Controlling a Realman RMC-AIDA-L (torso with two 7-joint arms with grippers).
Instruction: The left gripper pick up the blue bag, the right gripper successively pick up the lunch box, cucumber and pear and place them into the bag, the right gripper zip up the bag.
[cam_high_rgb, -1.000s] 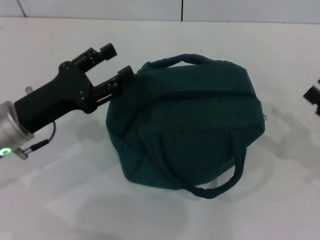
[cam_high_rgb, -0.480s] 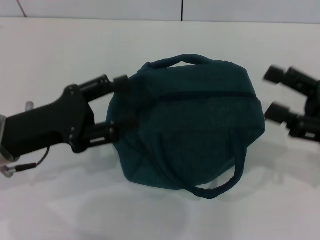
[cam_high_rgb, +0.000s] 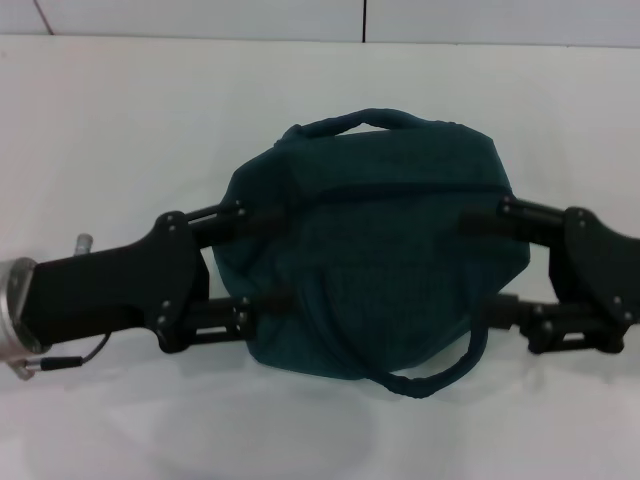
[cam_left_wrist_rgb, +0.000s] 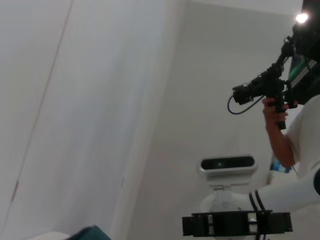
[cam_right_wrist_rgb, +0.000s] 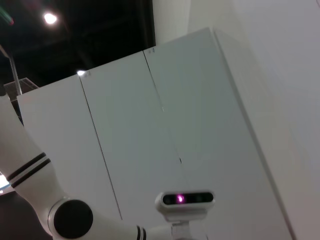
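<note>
Teal-blue fabric of the blue bag (cam_high_rgb: 370, 250) lay bulging on the white table (cam_high_rgb: 120, 120), zip line closed, with lunch box, cucumber and pear not visible. The left gripper (cam_high_rgb: 262, 258) and right gripper (cam_high_rgb: 478, 266) flanked it from opposite sides, fingers spread and hovering above the fabric, gripping nothing. Judged stage: approach before the grasp; next move calls for bringing both grippers to the bag.

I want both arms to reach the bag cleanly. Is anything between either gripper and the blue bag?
Nothing visible. The left gripper and right gripper are both open, their fingers already above the blue bag at opposite ends on the white table.
</note>
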